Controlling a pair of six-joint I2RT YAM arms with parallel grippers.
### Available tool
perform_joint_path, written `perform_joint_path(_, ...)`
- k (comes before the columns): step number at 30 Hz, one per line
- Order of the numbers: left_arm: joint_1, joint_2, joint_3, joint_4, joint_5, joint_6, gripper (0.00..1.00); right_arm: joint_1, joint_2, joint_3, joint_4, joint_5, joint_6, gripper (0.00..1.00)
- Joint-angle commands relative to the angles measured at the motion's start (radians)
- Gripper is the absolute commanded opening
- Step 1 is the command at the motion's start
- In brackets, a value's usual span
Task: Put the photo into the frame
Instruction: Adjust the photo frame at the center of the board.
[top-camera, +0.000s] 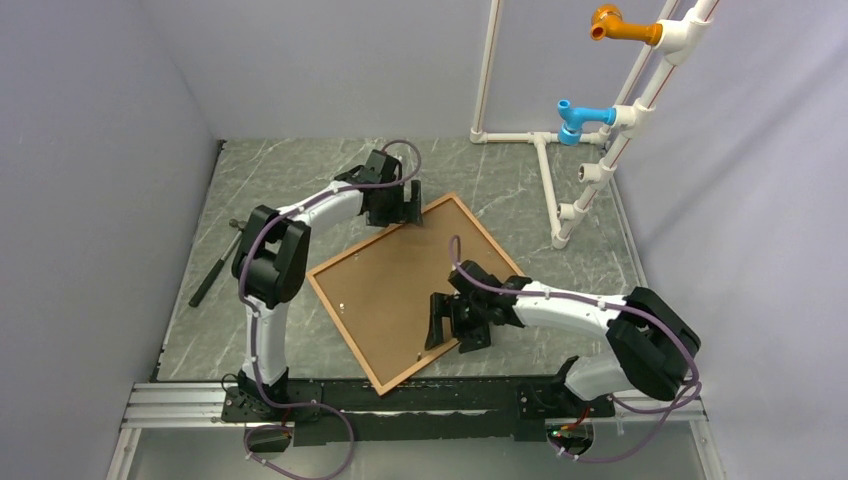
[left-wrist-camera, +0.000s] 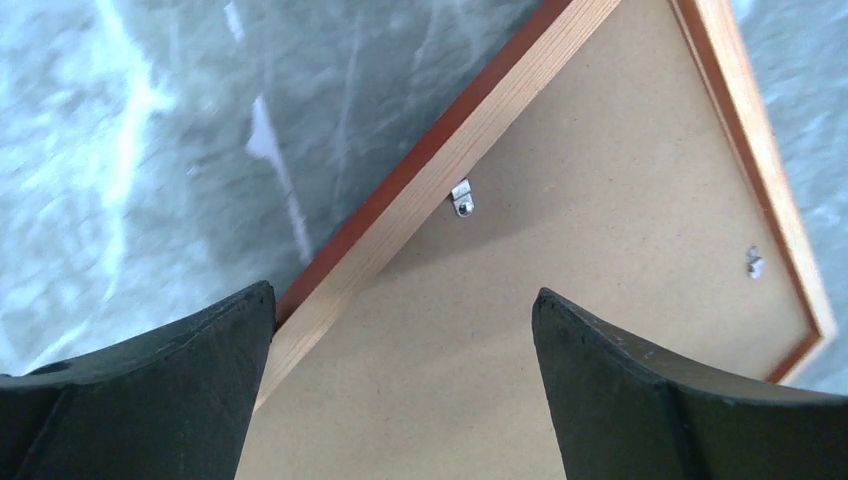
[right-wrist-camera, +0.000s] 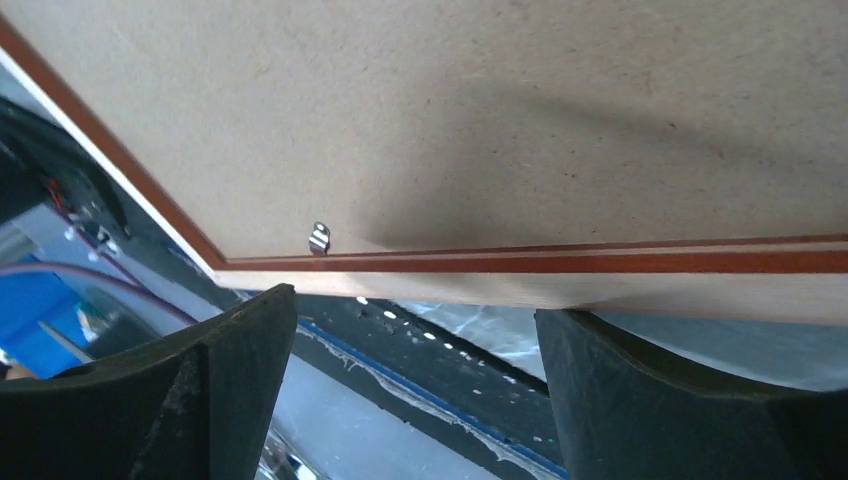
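Frame (top-camera: 347, 335) lies back-up mid-table, brown backing board (top-camera: 390, 280) filling it, long axis running far-right to near-left; I can't see the photo anywhere. My left gripper (top-camera: 405, 215) hangs released, jaws straddling the far long edge. My right gripper (top-camera: 445, 330) is equally wide over the near-right long edge, so I reckon each arm takes its own side.

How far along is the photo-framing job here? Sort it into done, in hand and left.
Done: the frame lies face down with the backing board seated inside it. In hand: nothing; the left gripper and right gripper hover open over it. Left: uncertain, since the photo is out of sight, perhaps under the board; the metal tabs may want checking.
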Motion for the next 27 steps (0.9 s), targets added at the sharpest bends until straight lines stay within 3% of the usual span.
perform_joint_path(1, -0.043, -0.154, -0.002, -0.215, -0.173, 0.017, 0.99, 0.084, 0.027, 0.038, 0.148, 0.013, 0.029, 0.91)
perform_joint_path(5, -0.041, -0.323, -0.122, -0.219, -0.241, 0.013, 1.0, 0.117, -0.003, 0.051, 0.132, 0.021, -0.001, 0.91)
perform_joint_path(14, -0.039, -0.757, -0.536, -0.183, -0.181, -0.105, 0.99, 0.054, -0.072, 0.181, -0.06, 0.14, -0.148, 0.95)
perform_joint_path(22, -0.037, -1.119, -0.852, -0.234, -0.136, -0.271, 0.99, -0.328, -0.032, 0.215, -0.125, 0.147, -0.326, 0.95)
perform_joint_path(27, -0.035, -1.323, -1.035, -0.308, -0.153, -0.399, 0.99, -0.519, 0.076, 0.292, -0.15, 0.199, -0.409, 0.96)
